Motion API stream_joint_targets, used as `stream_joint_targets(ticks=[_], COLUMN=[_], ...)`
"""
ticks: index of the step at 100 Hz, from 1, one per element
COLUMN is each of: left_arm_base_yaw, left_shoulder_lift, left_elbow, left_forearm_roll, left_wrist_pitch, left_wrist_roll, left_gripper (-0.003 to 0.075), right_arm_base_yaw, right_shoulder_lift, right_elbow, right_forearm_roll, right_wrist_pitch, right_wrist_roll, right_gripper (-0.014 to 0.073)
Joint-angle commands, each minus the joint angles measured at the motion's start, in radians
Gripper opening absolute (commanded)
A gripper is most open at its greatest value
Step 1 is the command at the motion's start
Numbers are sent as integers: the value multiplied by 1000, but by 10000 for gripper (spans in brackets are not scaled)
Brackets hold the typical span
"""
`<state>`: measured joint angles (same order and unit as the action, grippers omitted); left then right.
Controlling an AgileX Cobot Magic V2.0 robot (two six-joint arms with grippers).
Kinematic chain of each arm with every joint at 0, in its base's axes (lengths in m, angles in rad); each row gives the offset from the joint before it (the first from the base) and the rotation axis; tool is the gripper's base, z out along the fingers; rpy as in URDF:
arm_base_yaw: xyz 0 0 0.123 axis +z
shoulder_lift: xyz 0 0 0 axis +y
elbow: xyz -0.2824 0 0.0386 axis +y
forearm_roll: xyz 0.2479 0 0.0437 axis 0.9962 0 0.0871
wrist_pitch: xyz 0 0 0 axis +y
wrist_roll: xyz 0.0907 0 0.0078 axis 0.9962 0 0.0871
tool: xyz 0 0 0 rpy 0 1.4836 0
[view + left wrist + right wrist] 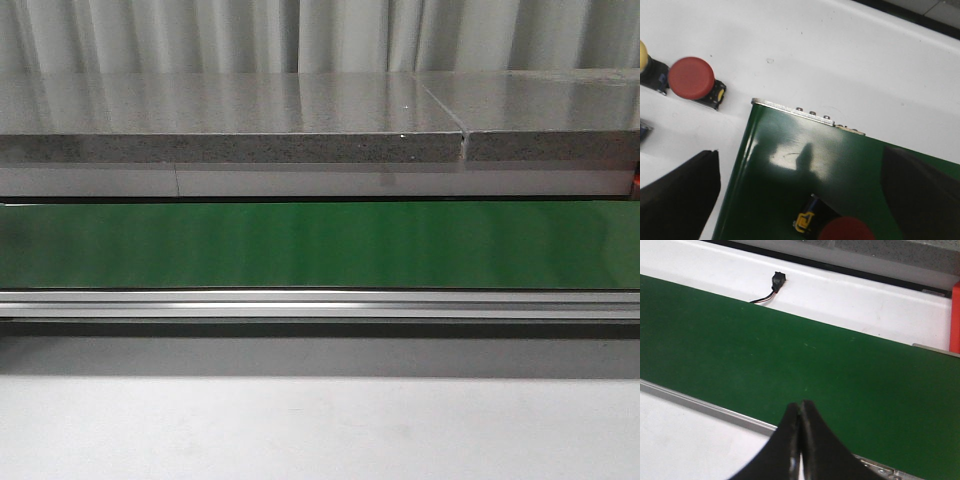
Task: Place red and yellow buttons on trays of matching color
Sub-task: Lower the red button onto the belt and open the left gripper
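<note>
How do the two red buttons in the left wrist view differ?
The red button on the white table shows fully, its cap and dark base with a yellow side label. The red button on the green belt is cut off by the frame edge, lying between the open left end effector's fingers. Both have red caps and dark bases.

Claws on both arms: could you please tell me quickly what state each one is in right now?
Left claw: open, holding nothing, above a red button on the green belt.
Right claw: closed, empty.
</note>
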<state>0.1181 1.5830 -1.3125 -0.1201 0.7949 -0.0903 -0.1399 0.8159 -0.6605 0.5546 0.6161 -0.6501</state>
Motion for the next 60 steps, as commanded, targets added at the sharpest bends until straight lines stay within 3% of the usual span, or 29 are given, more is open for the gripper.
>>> stream_joint_targets(ticks=[1, 38, 60], left_arm_base_yaw=[23, 282, 336], left_shoulder_lift=[-54, -37, 52], left_elbow=[-41, -31, -31], left_forearm_roll=[12, 26, 26], left_wrist_pitch=[-28, 5, 12], left_wrist_roll=[-9, 0, 0], left_gripper=[640, 640, 639], right_arm_base_yaw=[-1, -1, -1], right_shoulder_lift=[-9, -9, -9], right_elbow=[-27, -27, -27], right_forearm_roll=[19, 19, 19], right_wrist_pitch=[-45, -45, -45], right_wrist_roll=[-6, -6, -6], right_gripper=[-67, -67, -67])
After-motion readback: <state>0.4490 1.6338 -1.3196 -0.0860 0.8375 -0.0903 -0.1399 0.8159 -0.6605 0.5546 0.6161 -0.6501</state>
